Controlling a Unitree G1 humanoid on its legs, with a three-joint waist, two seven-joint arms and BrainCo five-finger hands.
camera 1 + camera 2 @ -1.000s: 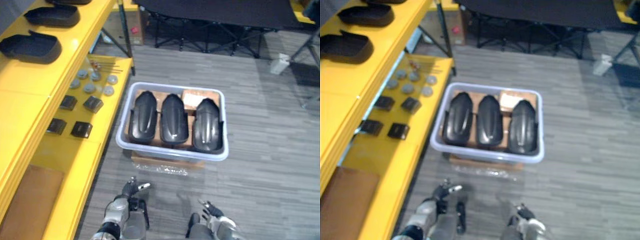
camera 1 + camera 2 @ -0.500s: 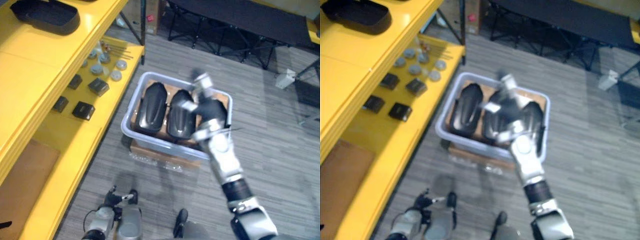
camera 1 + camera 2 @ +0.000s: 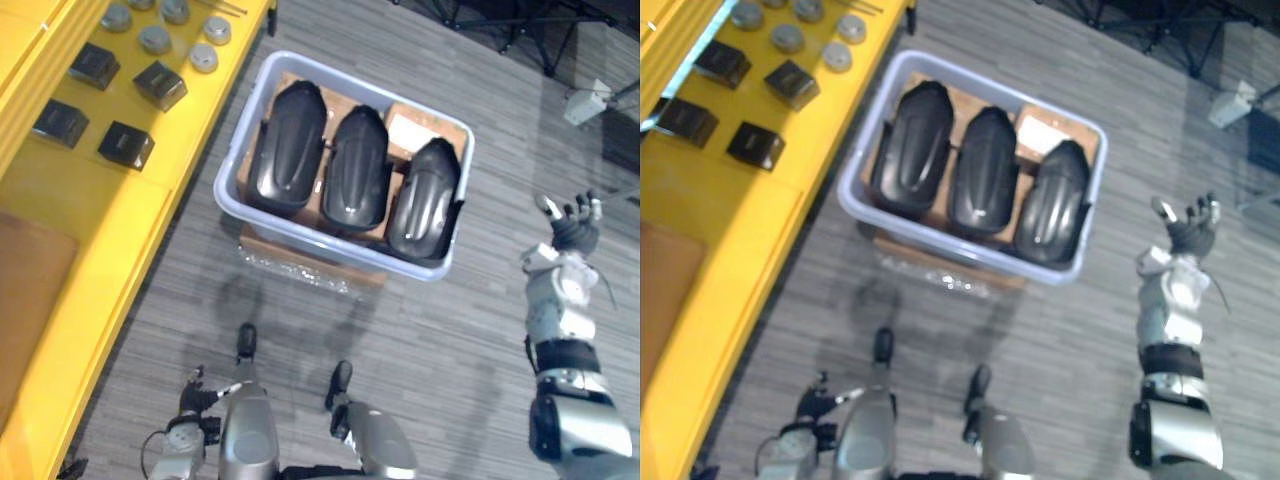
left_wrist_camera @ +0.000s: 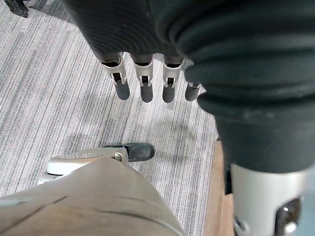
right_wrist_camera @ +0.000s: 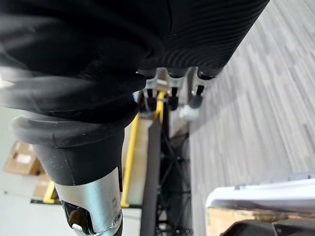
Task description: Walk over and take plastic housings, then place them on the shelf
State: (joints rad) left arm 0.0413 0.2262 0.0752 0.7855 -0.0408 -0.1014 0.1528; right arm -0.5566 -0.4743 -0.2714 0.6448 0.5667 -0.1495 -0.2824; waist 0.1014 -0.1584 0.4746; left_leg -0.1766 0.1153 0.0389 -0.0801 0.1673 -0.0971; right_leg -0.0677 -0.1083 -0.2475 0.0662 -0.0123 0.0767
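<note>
Grey bin point(image 3: 320, 238) holds 3 plastic housings point(image 3: 355, 170); right hand point(image 3: 572, 228) empty.

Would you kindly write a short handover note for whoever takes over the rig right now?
Left hand: open, empty, hanging low over the floor.
Right hand: open, empty, raised to the right of the bin.
Housings: three, side by side in the bin, next to the yellow shelf.
Done: the robot stands at the bin.
Left: grasp each housing and place it on the shelf; none taken yet.
</note>
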